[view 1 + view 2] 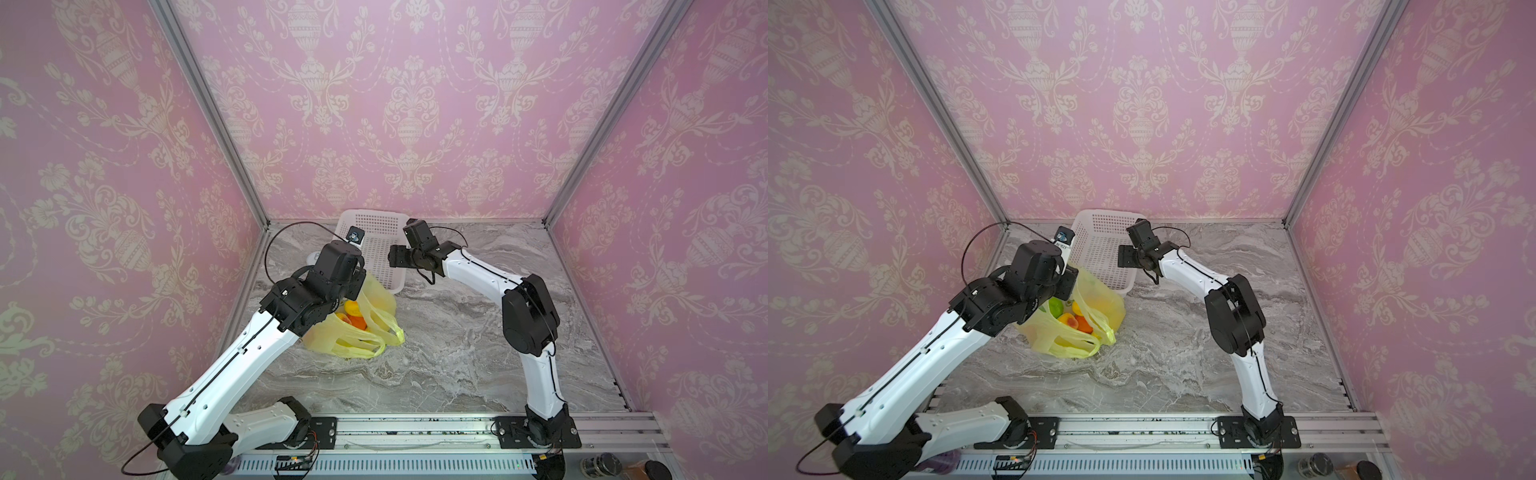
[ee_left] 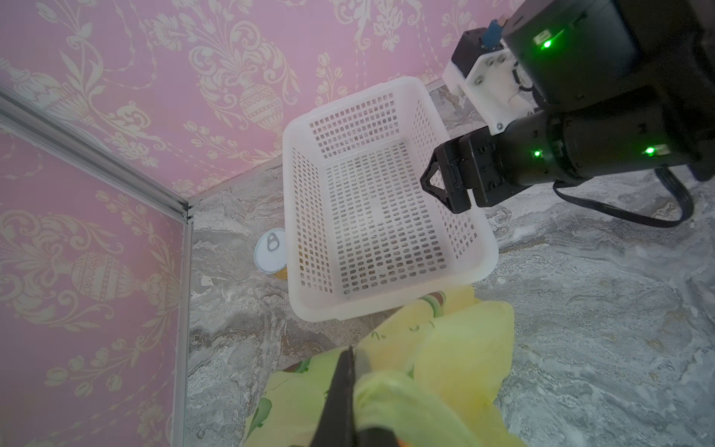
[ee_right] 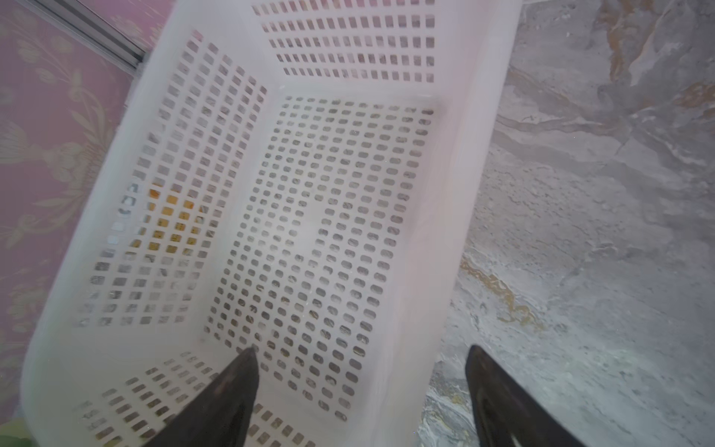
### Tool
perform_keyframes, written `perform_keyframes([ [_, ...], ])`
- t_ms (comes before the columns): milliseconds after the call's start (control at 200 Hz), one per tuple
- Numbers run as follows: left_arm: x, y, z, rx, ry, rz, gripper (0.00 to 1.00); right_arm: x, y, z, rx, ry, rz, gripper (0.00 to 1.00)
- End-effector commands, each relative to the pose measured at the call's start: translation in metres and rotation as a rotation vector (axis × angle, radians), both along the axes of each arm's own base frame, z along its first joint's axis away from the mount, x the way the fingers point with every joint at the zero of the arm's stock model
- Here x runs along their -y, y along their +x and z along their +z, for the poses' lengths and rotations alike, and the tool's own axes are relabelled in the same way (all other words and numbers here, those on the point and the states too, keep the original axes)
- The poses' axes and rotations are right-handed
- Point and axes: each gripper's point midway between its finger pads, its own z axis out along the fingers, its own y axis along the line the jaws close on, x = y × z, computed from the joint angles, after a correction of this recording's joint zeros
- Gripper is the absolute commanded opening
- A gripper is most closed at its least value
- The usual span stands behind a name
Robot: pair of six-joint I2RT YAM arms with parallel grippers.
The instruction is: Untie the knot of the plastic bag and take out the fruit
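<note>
The yellow-green plastic bag [image 1: 328, 332] [image 1: 1038, 332] sits on the marble table with its mouth open upward. Fruit shows inside: an orange [image 1: 1084, 324], a peach [image 1: 1068, 320], a green one [image 1: 1055, 306] and a yellow one [image 1: 352, 307]. Its two loop handles [image 1: 1077, 345] hang apart down the near side; no knot is in view. My left gripper [image 2: 353, 354] is shut on the bag's [image 2: 464, 348] thin far edge and holds it up. My right gripper [image 3: 361, 350] [image 2: 445, 185] hovers open and empty over the basket.
A white perforated basket [image 1: 374, 220] [image 1: 1100, 214] [image 2: 387, 83] [image 3: 483, 154] stands empty against the back wall, just behind the bag. A small white-lidded jar [image 2: 271, 251] sits beside it near the left wall. Bare marble [image 1: 457, 353] stretches to the right and front.
</note>
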Motion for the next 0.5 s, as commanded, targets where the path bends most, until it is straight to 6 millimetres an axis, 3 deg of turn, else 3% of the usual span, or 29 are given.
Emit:
perform_keyframes([
  [0, 0.001, -0.004, 0.001, -0.004, -0.067, 0.011, 0.0, 0.018, 0.002, -0.004, -0.022, -0.069, -0.034, 0.78],
  [195, 0.013, -0.012, 0.012, -0.018, -0.209, -0.007, 0.0, 0.049, 0.003, -0.009, -0.028, -0.078, -0.085, 0.44],
  [370, -0.004, -0.006, 0.013, 0.05, -0.178, 0.072, 0.0, 0.09, -0.003, -0.015, -0.034, -0.121, -0.131, 0.28],
  [495, 0.006, -0.003, 0.015, 0.102, -0.277, 0.043, 0.0, 0.126, -0.017, -0.018, -0.042, -0.192, -0.174, 0.22],
])
